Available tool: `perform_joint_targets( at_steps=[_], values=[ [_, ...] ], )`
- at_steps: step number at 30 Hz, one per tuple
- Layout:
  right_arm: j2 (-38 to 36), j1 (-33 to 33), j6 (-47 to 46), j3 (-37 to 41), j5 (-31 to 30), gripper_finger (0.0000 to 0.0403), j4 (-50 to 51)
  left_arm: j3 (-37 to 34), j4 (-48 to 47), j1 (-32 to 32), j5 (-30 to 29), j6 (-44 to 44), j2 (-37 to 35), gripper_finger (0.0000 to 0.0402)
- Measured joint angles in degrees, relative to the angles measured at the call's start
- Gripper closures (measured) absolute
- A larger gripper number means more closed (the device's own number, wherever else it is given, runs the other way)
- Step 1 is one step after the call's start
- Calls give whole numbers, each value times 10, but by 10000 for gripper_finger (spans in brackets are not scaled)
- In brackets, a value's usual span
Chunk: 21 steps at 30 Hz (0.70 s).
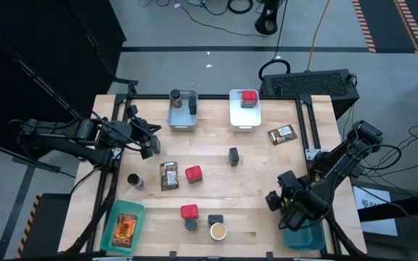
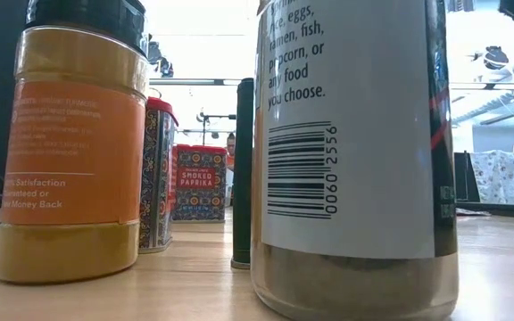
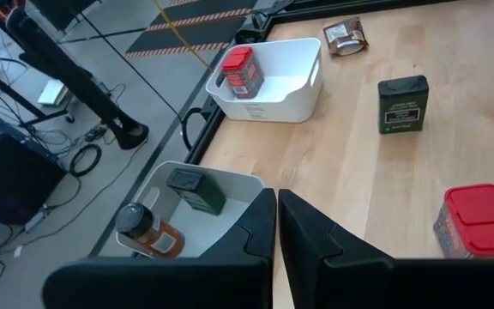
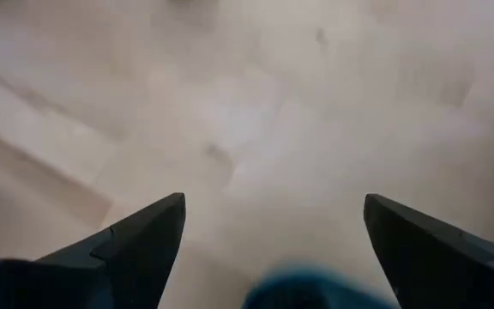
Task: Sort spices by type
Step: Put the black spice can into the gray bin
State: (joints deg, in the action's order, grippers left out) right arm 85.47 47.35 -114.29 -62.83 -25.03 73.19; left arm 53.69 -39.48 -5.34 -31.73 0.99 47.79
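This is a robot lab or workshop. A wooden table point(image 1: 267, 181) stands on a grey floor point(image 1: 194, 29) with black cables point(image 1: 216, 9) lying about. Yellow and black warning tape point(image 1: 363, 25) marks the floor. The low view shows a big, bright room with pipes up high.

Teal-blue bin point(image 1: 305, 238) half under right arm, its contents hidden

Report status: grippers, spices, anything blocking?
Left gripper shut, empty, near grey bin. Right gripper open, empty, above table beside blue bin. Spices mostly unsorted mid-table. Nothing blocking.
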Motion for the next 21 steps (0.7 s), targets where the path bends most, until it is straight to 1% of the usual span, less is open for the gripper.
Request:
perform_joint_targets(
  at_steps=[3, 5, 7, 11, 13, 16, 19, 21],
  values=[
    [0, -10, 28, 0, -53, 60, 12, 0, 0, 0, 0, -7, 0, 382],
    [0, -19, 51, 0, -73, 60, 13, 0, 0, 0, 0, -17, 0, 382],
    [0, -28, 75, 0, -82, 60, 13, 0, 0, 0, 0, -22, 0, 382],
    [0, -51, 137, -1, -77, 70, -3, 0, 0, 0, 1, -44, 0, 381],
    [0, -68, 182, -8, -62, 84, -24, 0, 0, 0, 4, -52, 0, 381],
    [0, -98, 254, -16, -19, 116, -75, 0, -1, 0, 17, -52, 0, 381],
    [0, -129, 325, -18, 52, 159, -135, 0, -1, 0, 19, -47, 0, 381],
    [3, -144, 353, -18, 100, 193, -160, 0, -2, 0, 19, -47, 0, 381]
  ],
)
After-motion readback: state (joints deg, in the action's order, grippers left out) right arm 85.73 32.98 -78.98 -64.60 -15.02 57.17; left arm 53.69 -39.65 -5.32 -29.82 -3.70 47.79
